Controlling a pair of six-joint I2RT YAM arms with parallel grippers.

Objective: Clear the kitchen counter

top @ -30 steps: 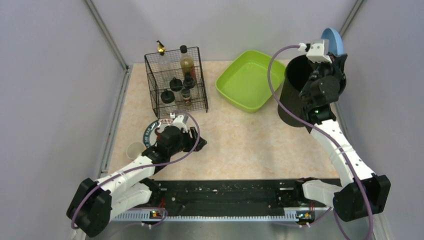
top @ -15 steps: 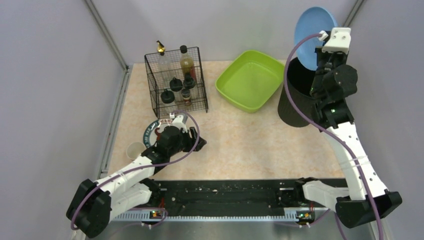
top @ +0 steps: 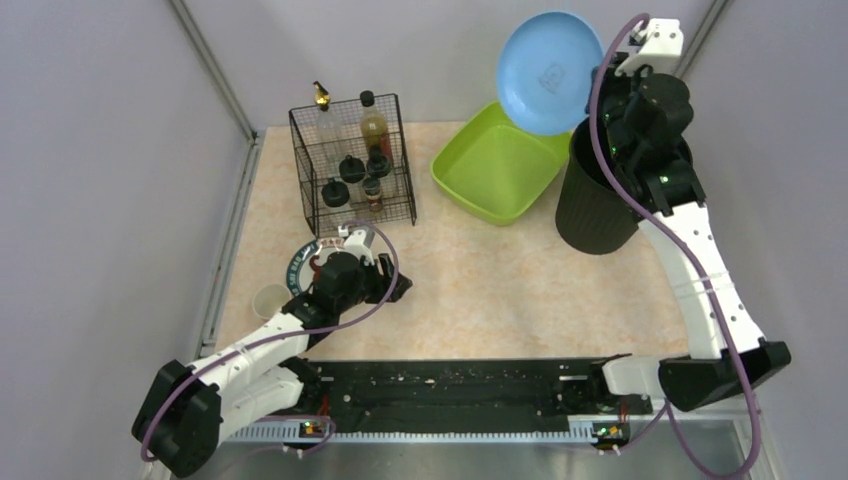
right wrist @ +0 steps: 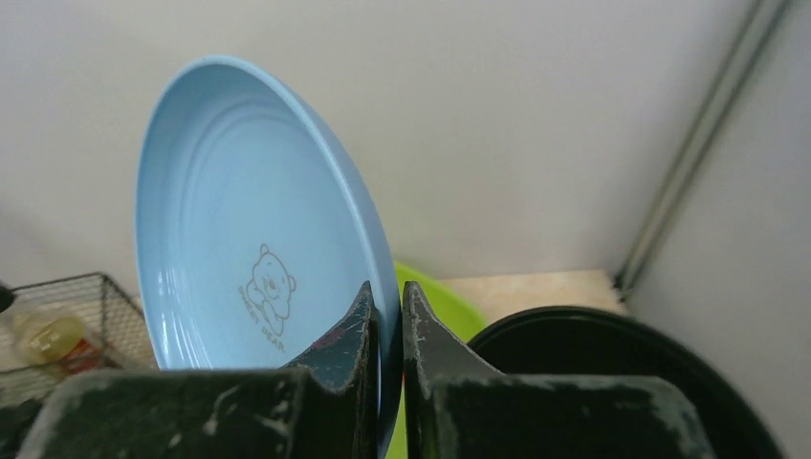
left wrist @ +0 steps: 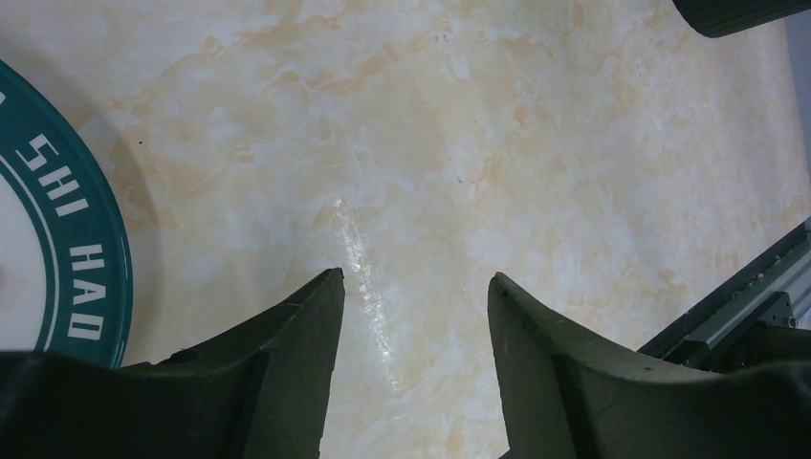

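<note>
Right gripper is pinching the rim of the blue plate, holding it on edge, raised by the black bin and green basin | left gripper is hovering, jaws apart and holding nothing, over the kitchen counter beside the teal-rimmed plate | kitchen counter is lying beneath both arms, carrying the wire basket and cup
</note>
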